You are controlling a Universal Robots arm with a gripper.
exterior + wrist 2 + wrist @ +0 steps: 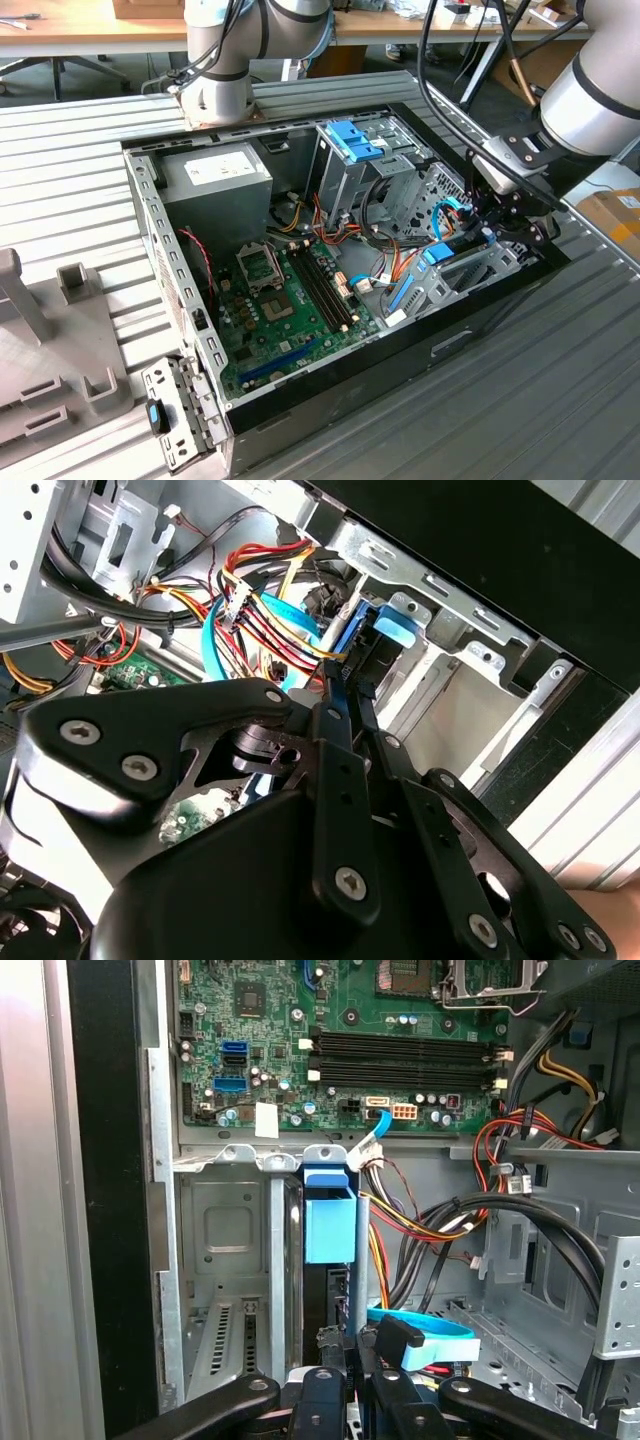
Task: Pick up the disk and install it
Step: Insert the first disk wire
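One disk point(328, 1222) near tool point(345, 1355) tips.

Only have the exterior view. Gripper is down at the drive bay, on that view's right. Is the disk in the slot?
Observer: In the first wrist view the disk stands on edge inside the grey bay, with its blue tab near the bay's rim. The gripper is right at it.
Operator: Cables in the way?
Observer: A light blue flat cable loops beside the gripper, outside the bay.
Operator: Power lead?
Observer: In the second wrist view, red, yellow and black wires run close to the disk's end. I cannot tell if they are plugged in.
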